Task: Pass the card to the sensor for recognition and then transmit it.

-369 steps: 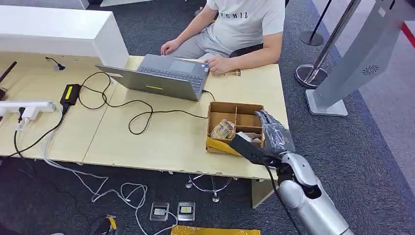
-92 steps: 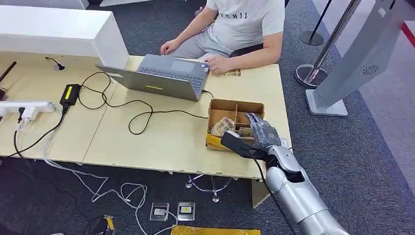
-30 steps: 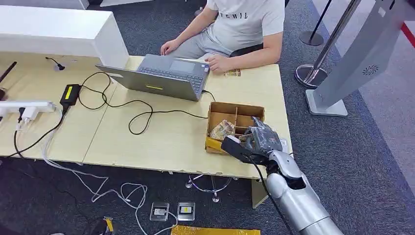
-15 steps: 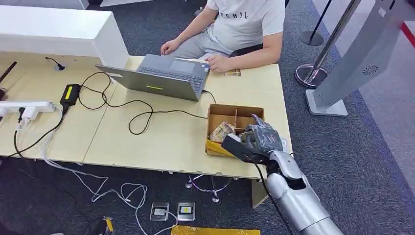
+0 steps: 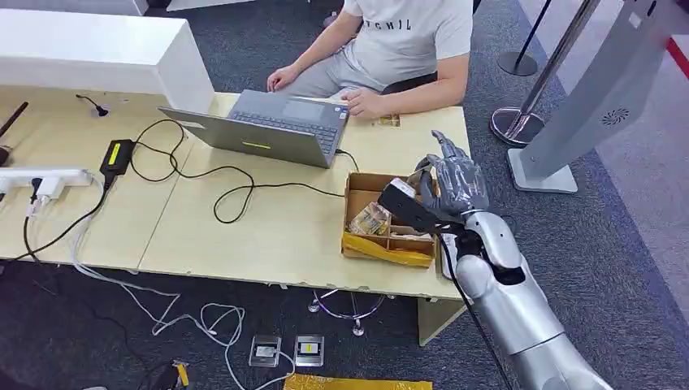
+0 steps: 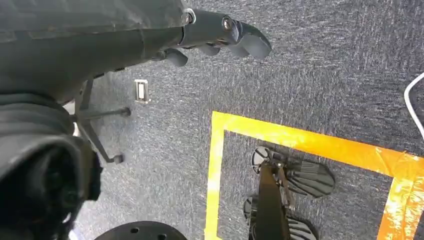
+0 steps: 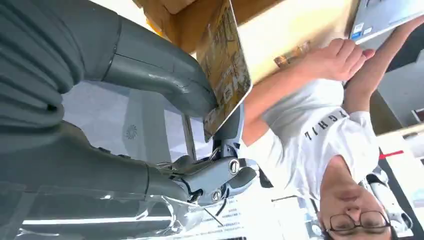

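My right hand [image 5: 452, 184] hangs raised above the cardboard box [image 5: 388, 244] at the table's right end. It pinches a gold-brown patterned card [image 7: 223, 65] between the thumb [image 7: 165, 82] and the fingers; in the head view the card shows only as a thin sliver. The box's compartments hold more cards [image 5: 370, 219]. A tall grey-white kiosk stand [image 5: 601, 93] rises off the table's right end, well apart from the hand. My left hand [image 6: 220, 32] hangs over the carpet, fingers loosely apart with nothing in them.
A person [image 5: 402, 41] sits at the far side with both hands at a laptop [image 5: 272, 128]. Another card [image 5: 388, 120] lies by the person's hand. Black cables [image 5: 227, 183], a charger [image 5: 117, 154] and a power strip [image 5: 45, 180] lie on the left. Barrier posts [image 5: 532, 89] stand right.
My right hand has lifted out of the box with the card, moving up and toward the far right. The person and the things on the table have not moved.
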